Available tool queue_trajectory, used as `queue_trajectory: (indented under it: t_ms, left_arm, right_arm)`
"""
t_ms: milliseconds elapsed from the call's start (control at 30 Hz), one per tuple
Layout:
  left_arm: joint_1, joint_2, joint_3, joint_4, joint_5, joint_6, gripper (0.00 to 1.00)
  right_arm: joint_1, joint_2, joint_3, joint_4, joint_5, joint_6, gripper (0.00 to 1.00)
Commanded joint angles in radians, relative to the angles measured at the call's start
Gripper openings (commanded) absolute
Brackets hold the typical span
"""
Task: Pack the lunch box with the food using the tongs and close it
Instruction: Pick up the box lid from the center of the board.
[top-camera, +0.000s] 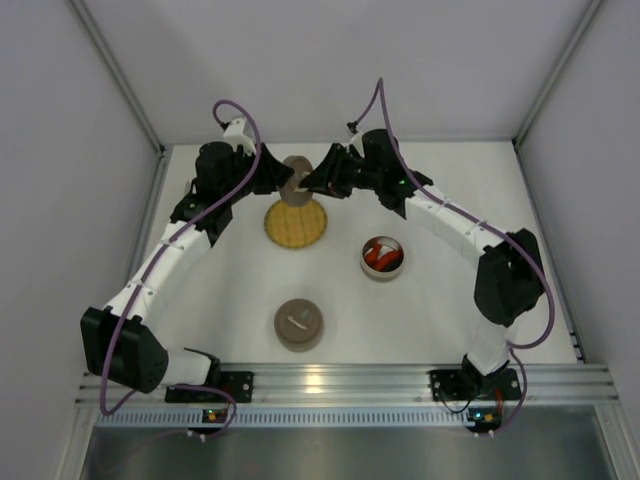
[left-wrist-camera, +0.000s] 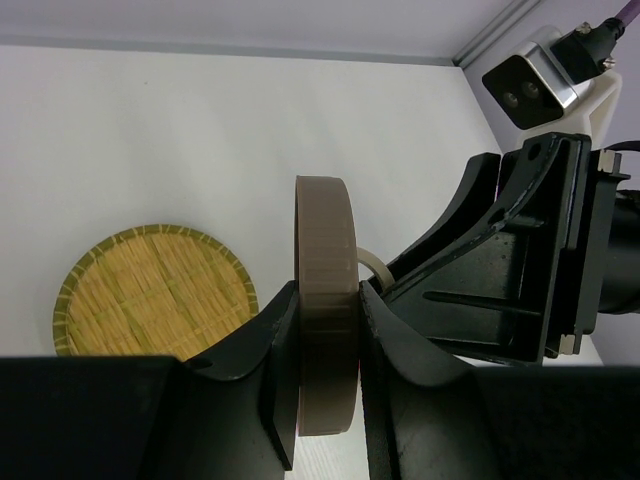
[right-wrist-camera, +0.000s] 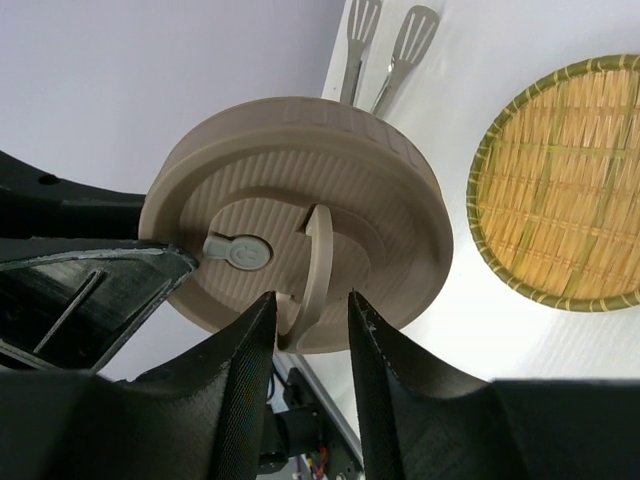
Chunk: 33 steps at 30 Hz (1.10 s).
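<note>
The left gripper (left-wrist-camera: 327, 292) is clamped on the rim of a round taupe ribbed plastic lid (right-wrist-camera: 300, 170), held on edge in the air above the white table (top-camera: 450, 300), just beyond the round yellow woven plate (right-wrist-camera: 560, 180). The right gripper (right-wrist-camera: 310, 300) has its fingers narrowly apart either side of the lid's arched handle (right-wrist-camera: 318, 250); whether they pinch it cannot be told. The slim silver-grey metal tongs (right-wrist-camera: 410, 40) lie on the table to the left of the lid, while red-orange food pieces (top-camera: 380, 255) sit in the open round lunch box (top-camera: 382, 277), nearer than the plate and to its right.
</note>
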<state>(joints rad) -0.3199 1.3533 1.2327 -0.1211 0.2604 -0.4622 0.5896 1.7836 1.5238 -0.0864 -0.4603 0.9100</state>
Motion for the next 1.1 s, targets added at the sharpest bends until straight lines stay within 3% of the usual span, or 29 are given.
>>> queue_trajectory:
  t_ms: [0, 533, 667, 800, 900, 933, 967, 1000, 1033, 1067]
  left_arm:
    - [-0.002, 0.004, 0.04, 0.038, 0.005, -0.01, 0.0]
    - [-0.019, 0.001, 0.022, 0.049, 0.014, -0.016, 0.0]
    - [-0.027, 0.003, 0.021, 0.044, 0.011, -0.01, 0.0]
    - [-0.028, 0.007, 0.017, 0.043, 0.013, -0.009, 0.0]
    - [-0.028, 0.006, 0.017, 0.044, 0.019, -0.004, 0.0]
    - [-0.028, 0.004, 0.02, 0.043, 0.02, 0.002, 0.04]
    - [-0.028, 0.003, 0.025, 0.037, 0.022, 0.005, 0.16]
    - [-0.028, 0.0, 0.031, 0.026, 0.011, 0.008, 0.52]
    - [-0.027, -0.005, 0.039, 0.009, 0.004, 0.014, 0.69]
    - [-0.022, -0.009, 0.066, -0.032, -0.003, 0.039, 0.93]
  right_arm:
    - [0.024, 0.016, 0.004, 0.054, -0.015, 0.013, 0.34]
    - [0.03, 0.033, 0.018, 0.077, -0.035, 0.024, 0.26]
    - [0.03, 0.037, 0.035, 0.102, -0.038, 0.013, 0.18]
    - [0.032, 0.034, 0.041, 0.1, -0.046, 0.0, 0.01]
    - [0.032, 0.027, 0.039, 0.091, -0.046, -0.032, 0.0]
    - [0.029, 0.019, 0.038, 0.089, -0.044, -0.064, 0.0]
    - [0.029, 0.013, 0.036, 0.056, -0.044, -0.086, 0.0]
    - [0.02, 0.005, 0.035, 0.041, -0.043, -0.114, 0.0]
    - [0.012, -0.003, 0.03, 0.024, -0.043, -0.179, 0.0]
    - [0.001, -0.027, 0.03, -0.024, -0.044, -0.219, 0.0]
